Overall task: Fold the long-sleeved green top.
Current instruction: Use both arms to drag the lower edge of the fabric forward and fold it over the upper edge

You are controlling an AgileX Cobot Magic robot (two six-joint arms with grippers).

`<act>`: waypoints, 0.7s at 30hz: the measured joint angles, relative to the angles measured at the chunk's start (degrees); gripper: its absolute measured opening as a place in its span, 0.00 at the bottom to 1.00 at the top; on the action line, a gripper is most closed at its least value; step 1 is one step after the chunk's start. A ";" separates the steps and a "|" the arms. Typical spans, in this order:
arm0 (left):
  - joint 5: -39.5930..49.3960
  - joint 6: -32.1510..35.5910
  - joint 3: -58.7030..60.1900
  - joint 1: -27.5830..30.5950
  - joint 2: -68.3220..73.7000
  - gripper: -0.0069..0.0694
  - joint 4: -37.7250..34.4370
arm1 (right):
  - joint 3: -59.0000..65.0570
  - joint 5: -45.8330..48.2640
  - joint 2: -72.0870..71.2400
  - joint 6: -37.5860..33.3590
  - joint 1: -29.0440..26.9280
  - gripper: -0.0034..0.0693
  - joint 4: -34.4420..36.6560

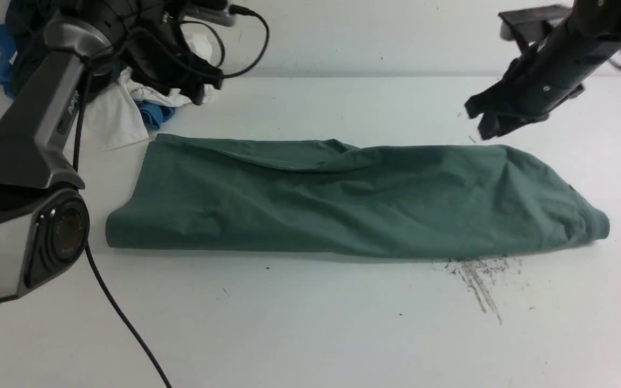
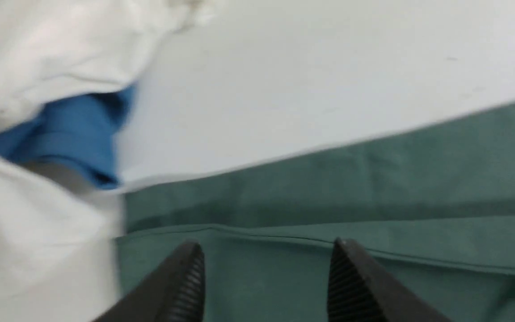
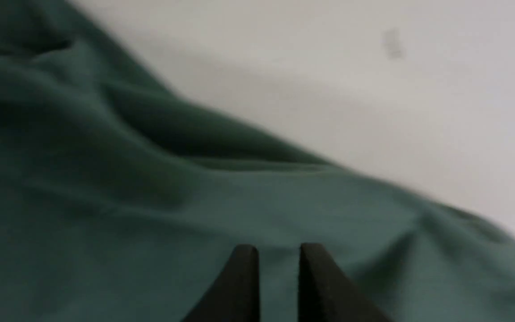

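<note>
The green long-sleeved top (image 1: 343, 205) lies across the middle of the table, folded into a long band, with a loose fold along its far edge. My left gripper (image 1: 206, 89) hangs above the band's far left corner. In the left wrist view it (image 2: 266, 250) is open, with nothing between its fingers and the top's hem (image 2: 373, 250) below. My right gripper (image 1: 477, 121) hovers over the band's far right end. In the right wrist view its fingertips (image 3: 278, 250) stand a narrow gap apart, empty, above wrinkled green cloth (image 3: 150, 201).
A pile of white (image 1: 111, 118), blue (image 1: 157, 114) and dark (image 1: 25, 32) garments sits at the far left, right beside the top's corner. A black cable (image 1: 122, 318) trails over the near left of the table. Scuff marks (image 1: 480, 280) show in front of the top's right end.
</note>
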 joint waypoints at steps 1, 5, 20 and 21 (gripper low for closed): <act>0.12 0.44 0.15 -0.93 0.61 0.44 -1.56 | 0.00 0.48 1.22 -2.43 0.80 0.08 2.74; 0.26 2.45 0.72 -4.51 2.85 0.21 -5.89 | -0.04 0.95 6.09 -8.10 4.44 0.03 7.20; 0.36 6.94 0.89 -12.64 7.15 0.08 -15.38 | -0.43 -0.32 11.56 -9.13 6.32 0.03 7.31; 0.36 6.71 0.89 -12.64 7.08 0.08 -16.39 | -0.43 -0.59 11.56 -9.13 6.32 0.03 7.14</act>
